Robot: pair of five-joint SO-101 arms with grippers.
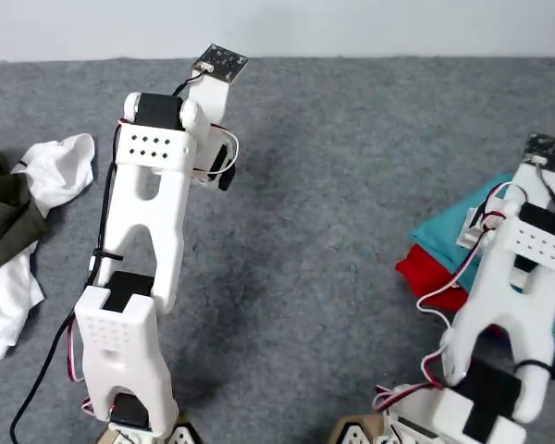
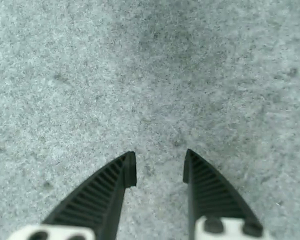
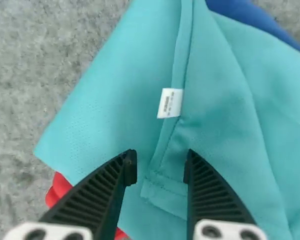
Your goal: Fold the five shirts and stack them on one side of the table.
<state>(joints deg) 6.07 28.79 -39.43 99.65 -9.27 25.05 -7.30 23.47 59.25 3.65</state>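
A folded teal shirt (image 3: 140, 95) (image 1: 449, 231) lies on top of a red shirt (image 1: 430, 273) (image 3: 57, 192) at the table's right side, with a blue shirt (image 3: 242, 15) under its far edge. My right gripper (image 3: 160, 162) hangs open just above the teal shirt near its white label (image 3: 169, 103). At the left edge lies a crumpled white shirt (image 1: 46, 176) beside a dark olive shirt (image 1: 5, 217). My left gripper (image 2: 160, 165) stands open over bare grey felt (image 2: 150, 75), nothing between its fingers; its arm (image 1: 153, 176) stretches toward the table's back left.
The grey felt table top (image 1: 324, 213) spreads between the two arms. Cables (image 1: 46, 361) run along the left arm and near the right arm's base (image 1: 425, 388).
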